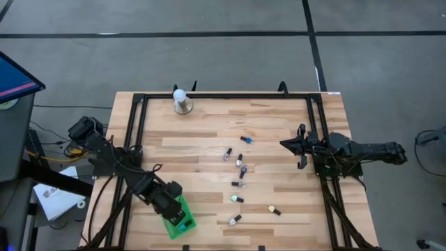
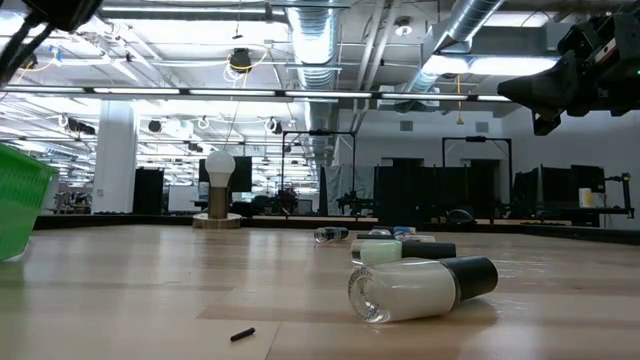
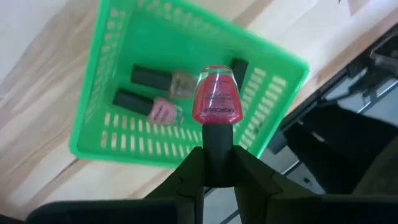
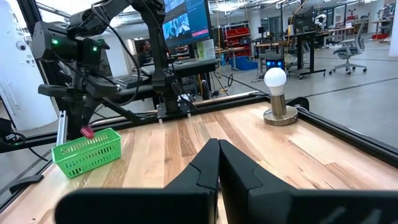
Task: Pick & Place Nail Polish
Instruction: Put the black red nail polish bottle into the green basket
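- Green plastic is forming the slotted basket (image 1: 180, 216) at the table's (image 1: 209, 125) left front corner; three bottles are lying flat inside it, two with dark caps pointing the same way, one pinkish (image 3: 163, 110), one pale beige (image 3: 180, 83).
- The left gripper (image 3: 217, 163) is hanging over the basket, its fingers clamping the black cap of a pink-red nail polish bottle (image 3: 217, 98); the bottle's long axis is running in line with the fingers, glass end pointing away from the wrist and toward the basket.
- A white ball-topped stand (image 1: 181, 102) is sitting at the table's far edge.
- Loose bottles are lying on their sides mid-table in a scattered column, pointing various ways: a blue one (image 1: 246, 140), purple ones (image 1: 228, 154), a cream one (image 1: 274, 210).
- The right gripper (image 1: 301, 148) is waiting above the right side, fingers pressed together, carrying nothing.
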{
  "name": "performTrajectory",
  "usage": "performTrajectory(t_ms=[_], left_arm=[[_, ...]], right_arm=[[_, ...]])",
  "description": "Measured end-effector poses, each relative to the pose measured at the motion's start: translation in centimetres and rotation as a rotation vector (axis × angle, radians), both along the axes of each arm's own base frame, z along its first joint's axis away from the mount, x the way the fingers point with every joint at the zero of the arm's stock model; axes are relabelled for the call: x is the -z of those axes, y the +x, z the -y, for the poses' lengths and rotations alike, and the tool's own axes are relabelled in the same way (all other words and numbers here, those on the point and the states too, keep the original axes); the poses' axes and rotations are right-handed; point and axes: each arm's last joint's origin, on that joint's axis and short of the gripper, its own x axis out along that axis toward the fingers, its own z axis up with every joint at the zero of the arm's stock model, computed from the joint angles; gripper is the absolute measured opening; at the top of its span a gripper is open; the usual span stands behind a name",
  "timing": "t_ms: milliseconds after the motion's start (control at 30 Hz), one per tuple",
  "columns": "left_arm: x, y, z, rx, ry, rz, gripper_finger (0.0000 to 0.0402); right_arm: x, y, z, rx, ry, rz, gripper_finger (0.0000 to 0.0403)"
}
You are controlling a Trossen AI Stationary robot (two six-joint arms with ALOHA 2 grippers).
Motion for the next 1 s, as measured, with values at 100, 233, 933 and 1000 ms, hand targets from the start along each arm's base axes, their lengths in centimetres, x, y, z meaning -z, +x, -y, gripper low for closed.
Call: performTrajectory(t_ms=[100,233,933,1000], left_arm=[[0.1,0.4,-0.4,-0.026,-0.001,0.0,0.0051],[0.0,0.8,-0.8,-0.037,-0.029,-0.013,0.0054],[1.6,0.3,1.5,0.562,0.14,0.18,0.005],[2.4,0.5,1.7,0.605,0.159,0.168,0.005]], right_arm=[[0.0,0.0,0.0,0.0,-0.002,0.0,0.0],[0.0,0.0,0.0,0.0,-0.002,0.0,0.0],[0.0,0.0,0.0,0.001,-0.038,-0.006,0.0],[0.0,0.0,0.0,0.002,-0.053,-0.008,0.0]])
